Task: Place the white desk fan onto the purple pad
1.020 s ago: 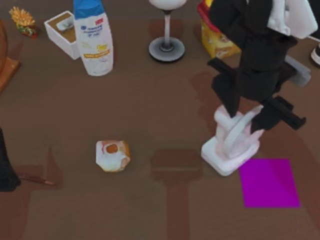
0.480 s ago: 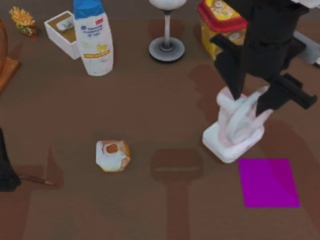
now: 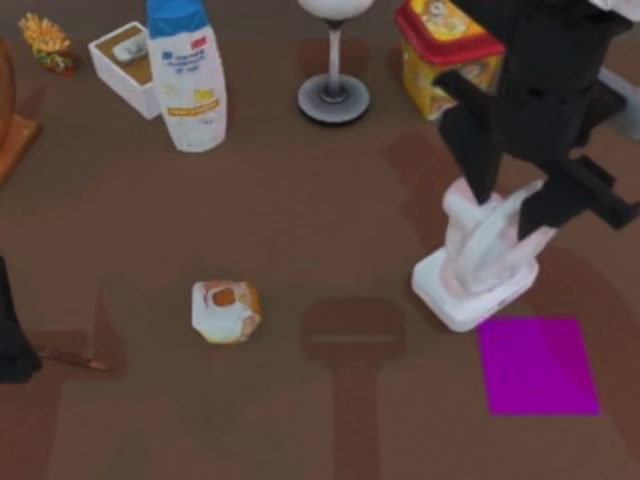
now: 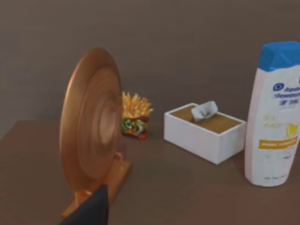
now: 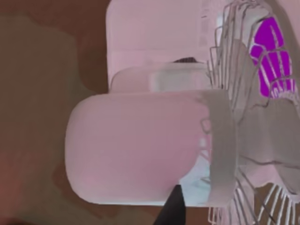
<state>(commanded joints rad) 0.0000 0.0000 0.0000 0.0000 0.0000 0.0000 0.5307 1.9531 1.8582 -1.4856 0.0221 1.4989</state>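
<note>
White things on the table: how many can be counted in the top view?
4: the white desk fan beside the purple pad, the shampoo bottle, the tissue box, and the white-and-orange packet. Others may be hidden.

The bench (image 3: 300, 220) is a brown surface. Along its far edge stand a white tissue box (image 3: 128, 65), a white shampoo bottle with a blue cap (image 3: 186, 75), a stemmed glass (image 3: 333, 90) and a yellow tub with a red lid (image 3: 445, 50). A fries packet (image 3: 45, 42) and a copper plate on a wooden stand (image 4: 91, 136) occupy the left corner. A white-and-orange packet (image 3: 226, 311) lies near centre. The purple pad (image 3: 538, 365) lies flat at right, with the white desk fan (image 3: 478, 265) just beside it, its base corner near the pad's corner.
</note>
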